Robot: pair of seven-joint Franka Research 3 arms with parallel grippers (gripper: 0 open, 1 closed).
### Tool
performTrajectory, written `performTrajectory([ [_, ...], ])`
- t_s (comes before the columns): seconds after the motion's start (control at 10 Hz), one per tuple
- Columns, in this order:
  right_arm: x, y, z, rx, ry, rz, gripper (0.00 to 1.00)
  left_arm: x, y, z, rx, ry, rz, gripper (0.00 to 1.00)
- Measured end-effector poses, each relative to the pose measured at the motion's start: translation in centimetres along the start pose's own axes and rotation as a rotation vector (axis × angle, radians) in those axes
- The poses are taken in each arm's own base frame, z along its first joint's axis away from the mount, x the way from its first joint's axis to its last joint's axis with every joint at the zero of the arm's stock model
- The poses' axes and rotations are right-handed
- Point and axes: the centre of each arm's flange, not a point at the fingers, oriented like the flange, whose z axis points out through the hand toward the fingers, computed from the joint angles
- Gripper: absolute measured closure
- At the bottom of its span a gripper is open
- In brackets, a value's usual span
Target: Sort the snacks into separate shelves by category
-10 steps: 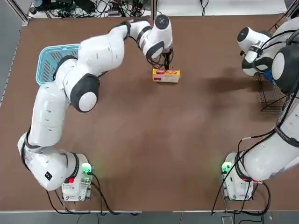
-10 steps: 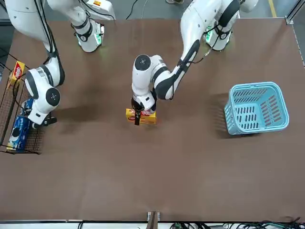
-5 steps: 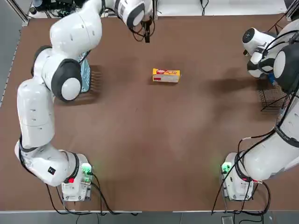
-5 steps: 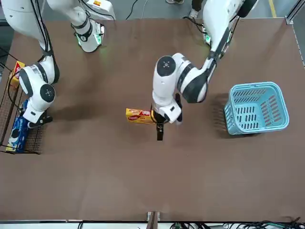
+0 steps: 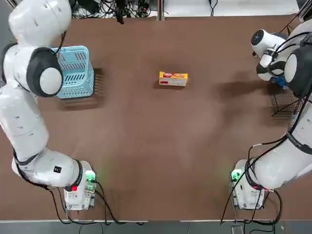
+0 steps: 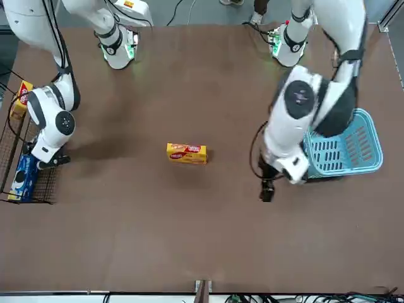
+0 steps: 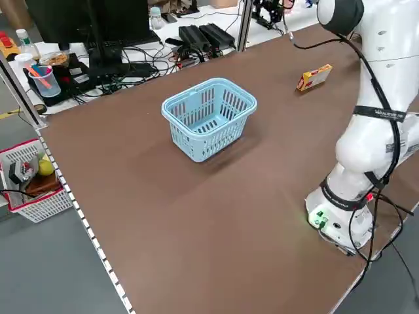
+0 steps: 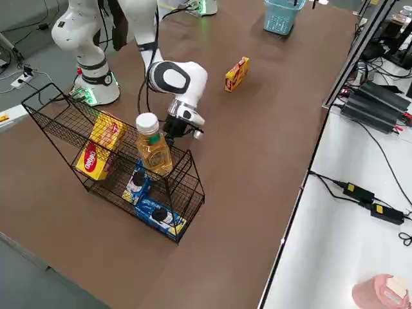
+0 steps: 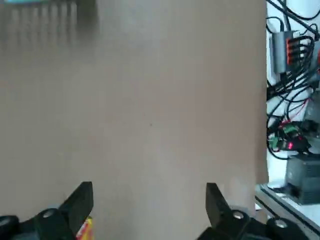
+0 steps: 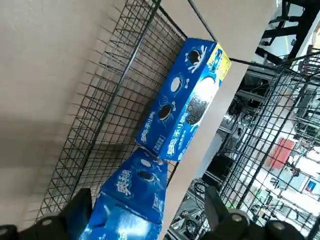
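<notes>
One yellow-orange box [image 5: 173,78] [image 6: 186,153] lies alone in the middle of the table. My left gripper [image 6: 267,189] [image 9: 148,205] hangs high above the table near the basket, open and empty. The black wire rack [image 8: 71,122] [image 6: 9,148] stands at my right edge. Its upper shelf holds yellow boxes [image 8: 100,151]. On its lower shelf lie two blue cookie packets [image 10: 185,105] [image 10: 135,200]. My right gripper [image 10: 145,210] [image 8: 180,129] is at the rack's lower shelf, open, with the nearer blue packet lying between its spread fingers [image 10: 77,207].
A light blue slotted basket [image 5: 73,72] [image 6: 344,142] stands on my left side of the table. A bottle of amber drink [image 8: 151,145] stands on top of the rack. Cables and power units [image 7: 203,36] line the far edge.
My left gripper has risen off the yellow box and swung away toward the basket side, leaving the box where it lay. My right arm has barely shifted at the rack.
</notes>
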Motion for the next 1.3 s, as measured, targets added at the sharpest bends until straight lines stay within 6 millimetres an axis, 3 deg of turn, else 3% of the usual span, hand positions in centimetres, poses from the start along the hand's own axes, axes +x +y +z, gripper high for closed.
performTrajectory([
  [0.4, 1.3, -1.3, -2.2, 0.066, 0.015, 0.099, 0.00, 7.1, -2.5, -3.5, 0.035, 0.001, 0.209, 0.01],
  [0.6, 2.1, -2.0, -3.6, 0.194, 0.010, 0.223, 0.00, 10.2, -3.4, -5.7, 0.064, -0.025, 0.360, 0.01],
  [0.9, 5.0, -4.8, -10.4, 0.473, 0.038, 0.407, 0.00, 14.9, -4.5, -8.7, 0.075, -0.056, 0.600, 0.01],
  [1.3, 6.4, -6.4, -16.7, 0.768, 0.028, 0.587, 0.00, 20.6, -7.2, -12.8, 0.110, -0.080, 0.946, 0.01],
])
